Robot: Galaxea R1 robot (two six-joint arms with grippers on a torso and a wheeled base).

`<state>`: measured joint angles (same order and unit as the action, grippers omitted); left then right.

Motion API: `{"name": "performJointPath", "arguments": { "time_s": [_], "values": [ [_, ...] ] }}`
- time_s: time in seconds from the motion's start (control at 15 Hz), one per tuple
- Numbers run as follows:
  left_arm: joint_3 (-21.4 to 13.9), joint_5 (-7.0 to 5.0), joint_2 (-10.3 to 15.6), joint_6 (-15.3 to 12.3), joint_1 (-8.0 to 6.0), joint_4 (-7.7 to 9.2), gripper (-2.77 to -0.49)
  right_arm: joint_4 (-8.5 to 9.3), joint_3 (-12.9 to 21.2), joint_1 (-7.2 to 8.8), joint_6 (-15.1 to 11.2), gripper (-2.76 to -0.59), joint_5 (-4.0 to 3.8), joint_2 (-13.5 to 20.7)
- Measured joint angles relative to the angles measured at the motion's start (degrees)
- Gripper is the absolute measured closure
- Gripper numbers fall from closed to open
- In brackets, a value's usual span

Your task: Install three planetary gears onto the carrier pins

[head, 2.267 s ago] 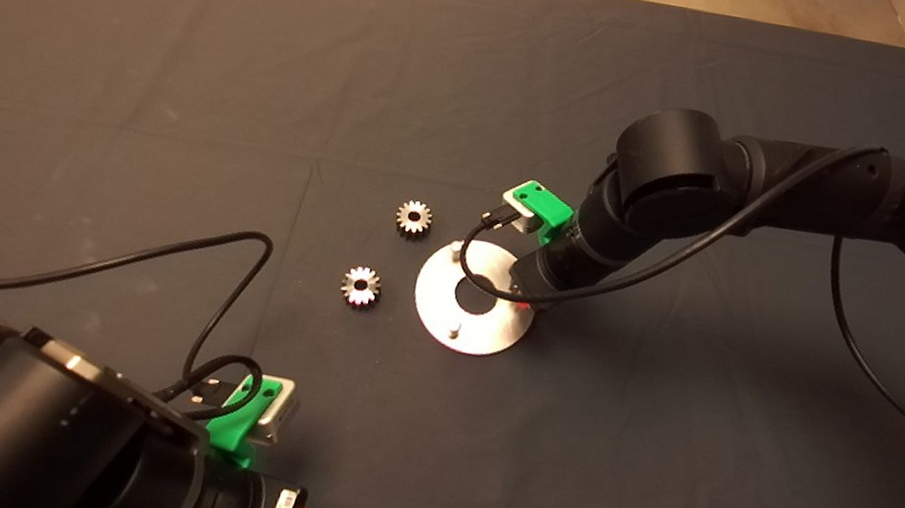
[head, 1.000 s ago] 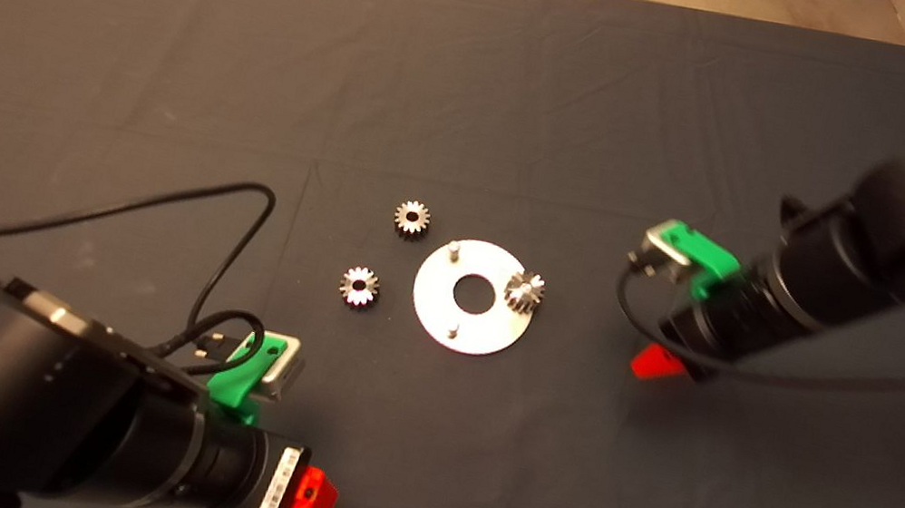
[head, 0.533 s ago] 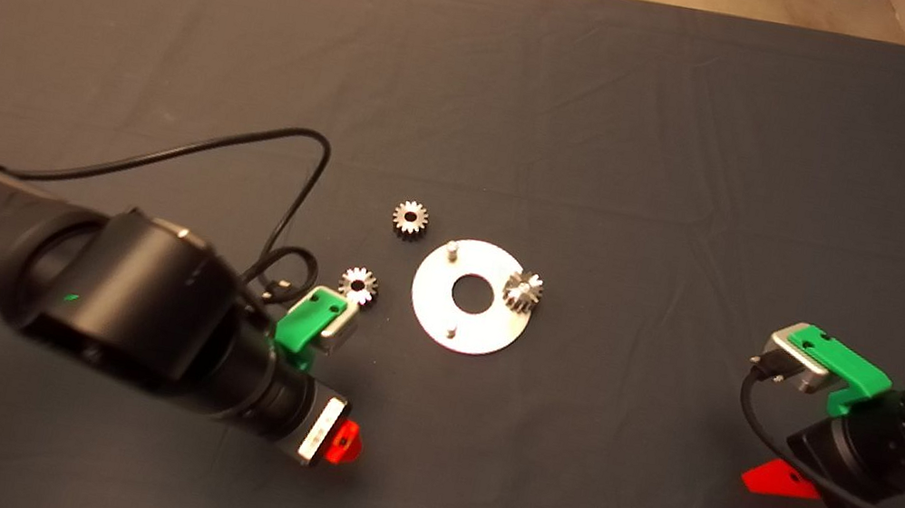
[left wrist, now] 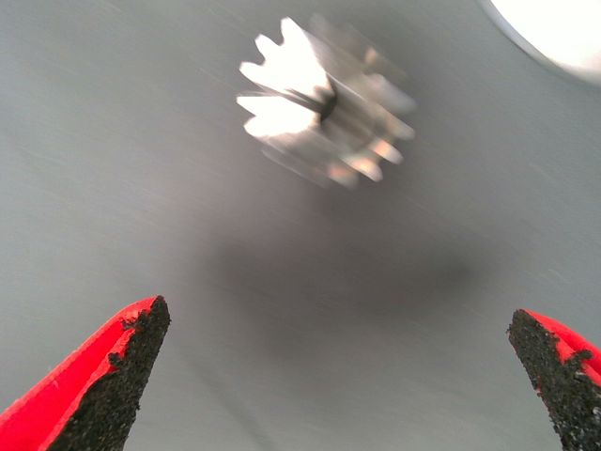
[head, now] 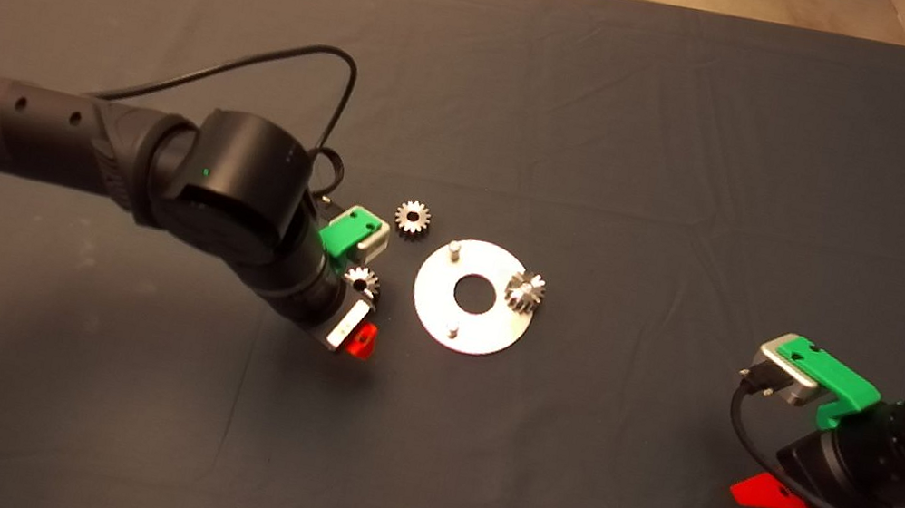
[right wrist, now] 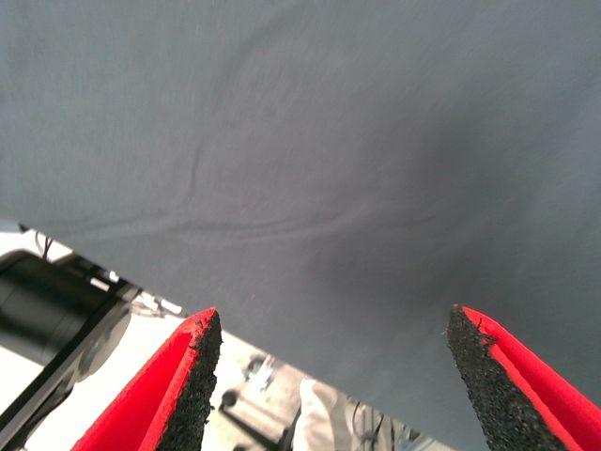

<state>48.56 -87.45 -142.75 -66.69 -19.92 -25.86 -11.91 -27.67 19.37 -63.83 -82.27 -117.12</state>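
One gear [head: 525, 291] is seated on a pin of the disc [head: 468, 327]; two lie on the mat [head: 619, 135]. The left gripper [left wrist: 338, 385], spread, hovers just in front of the nearer gear [left wrist: 319, 103]. The right gripper [right wrist: 333, 376] is spread, parked.

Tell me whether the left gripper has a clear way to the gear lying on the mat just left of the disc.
Probably yes. The left gripper hangs open close to that gear, with only bare mat between fingers and gear; the disc lies off to the side.

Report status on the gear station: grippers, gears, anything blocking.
Left gripper open, hovering by a loose gear beside the disc. Right gripper open, parked lower right, empty. One gear seated on a pin; two others loose. Nothing blocking.
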Motion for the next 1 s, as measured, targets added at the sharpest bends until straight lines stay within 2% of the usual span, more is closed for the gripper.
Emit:
{"name": "performJointPath", "arguments": {
  "time_s": [0.07, 0.2, 0.47, 1.0],
  "values": [
    [0.8, -0.03, 0.0, 0.5, -0.91, 0.06, -2.62, 0.01, 0.0, -0.64, -0.1, -1.76, 0.0, 0.0],
    [1.8, 0.05, -0.2, 1.7, -1.99, 0.42, -2.62, 0.01, 0.0, -0.66, -0.5, -1.76, 0.0, 0.0],
    [3.4, 0.04, -0.6, 4.1, -2.15, 1.08, -2.62, 0.01, 0.0, -0.66, -1.7, -1.76, 0.23, 0.0],
    [4.2, 0.02, -1.9, 4.4, -2.53, 1.05, -2.62, -0.01, 0.0, -0.64, -2.0, -1.76, 0.24, 0.2]
  ]
}}
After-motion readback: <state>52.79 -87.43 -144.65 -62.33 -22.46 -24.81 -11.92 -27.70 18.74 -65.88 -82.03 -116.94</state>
